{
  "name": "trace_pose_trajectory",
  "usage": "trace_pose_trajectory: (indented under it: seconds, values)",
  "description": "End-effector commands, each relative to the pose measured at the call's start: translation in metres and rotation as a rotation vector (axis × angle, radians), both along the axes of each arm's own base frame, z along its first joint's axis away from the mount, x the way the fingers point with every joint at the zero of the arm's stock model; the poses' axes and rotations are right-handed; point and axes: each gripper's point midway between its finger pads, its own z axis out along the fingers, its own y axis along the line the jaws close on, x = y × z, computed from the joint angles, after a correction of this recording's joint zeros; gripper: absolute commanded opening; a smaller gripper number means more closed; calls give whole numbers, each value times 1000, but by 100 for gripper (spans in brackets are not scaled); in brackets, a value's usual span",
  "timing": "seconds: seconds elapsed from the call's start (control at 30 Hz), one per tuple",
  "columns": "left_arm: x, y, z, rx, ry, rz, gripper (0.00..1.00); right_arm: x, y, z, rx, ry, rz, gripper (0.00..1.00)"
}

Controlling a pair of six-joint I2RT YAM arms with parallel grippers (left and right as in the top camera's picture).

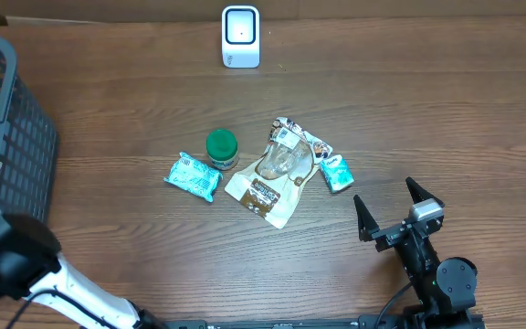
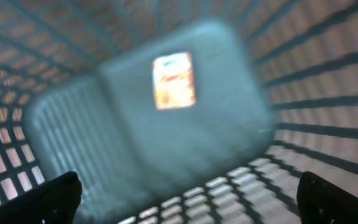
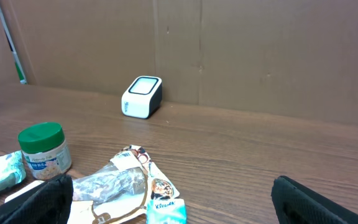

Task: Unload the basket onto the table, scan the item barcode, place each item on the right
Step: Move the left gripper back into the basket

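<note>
The right pincer (image 3: 171, 186) is shown with its fingers (image 3: 319, 202) spread wide at the lower corners. A white scanner (image 3: 142, 97) is set on the counter (image 3: 260, 149) by the cardboard wall (image 3: 260, 56). Nearer, a green-lidded jar (image 3: 44, 149) is placed upright beside a clear snack bag (image 3: 120, 185).

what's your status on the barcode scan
Left gripper open above basket; right gripper open, empty. Jar, snack bag, teal packets untouched. Scanner unobstructed at far edge.
</note>
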Motion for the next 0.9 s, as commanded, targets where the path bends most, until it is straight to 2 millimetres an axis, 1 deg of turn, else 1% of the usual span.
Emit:
trace_pose_trajectory:
  seconds: [0.0,0.13,0.23,0.33,0.5,0.6,0.63,0.77,0.87]
  values:
    - [-11,21,-47,-55,109,-5,100,0,2,-2,5,-3,8,100]
    - [-9,34,-89,-104,169,-56,99,0,2,-2,5,-3,8,100]
    - [-4,42,-114,-121,194,-76,97,0,2,-2,5,-3,8,100]
    - [2,48,-136,-130,211,-99,86,0,2,-2,5,-3,8,100]
    - [7,52,-168,-155,233,-101,76,0,2,-2,5,-3,8,100]
    - [7,51,-183,-174,251,-101,67,0,2,-2,5,-3,8,100]
    - [6,51,-189,-182,258,-101,66,0,2,-2,5,-3,8,100]
    - [9,54,-196,-177,255,-101,64,0,2,-2,5,-3,8,100]
    - [11,57,-197,-168,247,-101,59,0,2,-2,5,-3,8,100]
